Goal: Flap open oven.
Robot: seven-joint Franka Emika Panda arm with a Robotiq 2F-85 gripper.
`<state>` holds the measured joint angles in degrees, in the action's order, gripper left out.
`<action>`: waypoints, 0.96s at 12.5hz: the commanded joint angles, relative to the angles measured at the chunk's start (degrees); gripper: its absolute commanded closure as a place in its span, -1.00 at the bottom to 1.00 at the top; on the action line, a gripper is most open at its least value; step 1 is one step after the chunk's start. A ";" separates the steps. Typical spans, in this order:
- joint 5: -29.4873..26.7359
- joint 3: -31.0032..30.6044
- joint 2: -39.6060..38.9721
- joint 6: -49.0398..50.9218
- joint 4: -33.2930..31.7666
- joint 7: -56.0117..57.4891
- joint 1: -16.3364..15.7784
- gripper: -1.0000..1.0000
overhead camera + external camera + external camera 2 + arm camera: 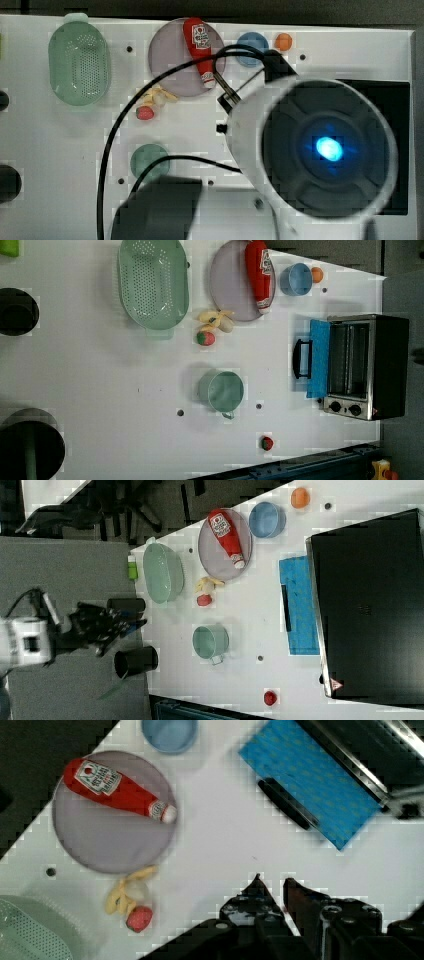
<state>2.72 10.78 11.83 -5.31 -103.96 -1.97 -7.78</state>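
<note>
A white table (100,390) is seen strewn with kitchen things: a pale green colander (153,284) at the left view's upper middle, a grey plate (231,285) bearing a red ketchup bottle (258,272), a blue bowl (295,279) with a small orange ball (317,274) just beside it, a peeled toy banana (216,320) touching a red strawberry-like piece (205,338), a green cup (221,391) near the centre, and a small red fruit (267,443) towards the lower edge. In the top view, much of the right half is blocked by the arm's round white housing (327,150). The oven (367,365) is placed at the left view's right side: a black box with a silver front frame and two dark knobs. Its blue door (318,357) is tilted open above the table, the dark bar handle (300,358) at its outer edge and the rack inside exposed. In the wrist view the gripper (272,887) is shown clear of the door, its black fingers slightly parted with nothing between them.
</note>
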 commanded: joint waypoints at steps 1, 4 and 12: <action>-0.32 0.15 -3.00 3.10 1.64 -4.95 0.44 0.65; -0.32 0.15 -3.00 2.67 1.71 -4.95 0.43 0.65; -0.32 0.15 -3.33 2.70 1.47 -4.94 0.43 0.65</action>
<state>3.00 10.87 7.27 -3.22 -103.51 -4.00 -7.09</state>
